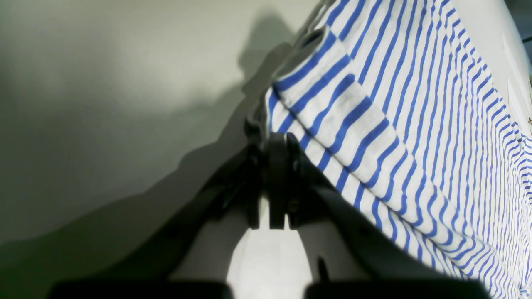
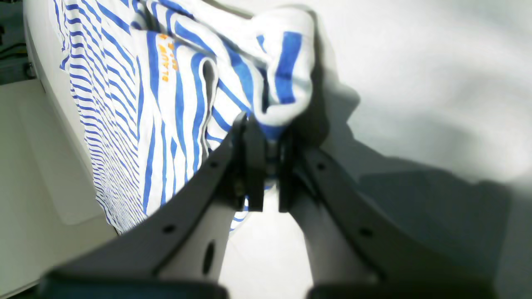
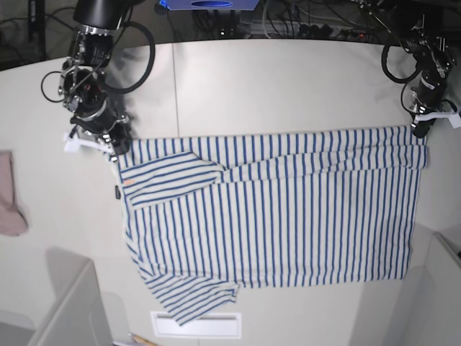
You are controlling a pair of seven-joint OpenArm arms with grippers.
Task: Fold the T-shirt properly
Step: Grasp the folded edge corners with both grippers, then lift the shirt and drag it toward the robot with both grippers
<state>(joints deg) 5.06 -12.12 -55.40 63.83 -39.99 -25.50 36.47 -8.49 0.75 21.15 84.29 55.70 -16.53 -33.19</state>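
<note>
Now T-shirt point(image 3: 288, 216) stretches between left gripper point(image 3: 420, 132) and right gripper point(image 3: 115, 149).

Orange lettering on the T-shirt point(image 2: 166, 62) reads roughly "BLAUW" (rest too blurred).

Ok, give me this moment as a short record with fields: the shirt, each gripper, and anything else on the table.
T-shirt: spread flat on the table, blue stripes, one sleeve folded over the body
left gripper: shut on the T-shirt at its far hem corner
right gripper: shut on the T-shirt, bunched cloth at the shoulder end
pinkish cloth: at the table's edge, apart from the T-shirt
fold: far side already folded over the body
</note>
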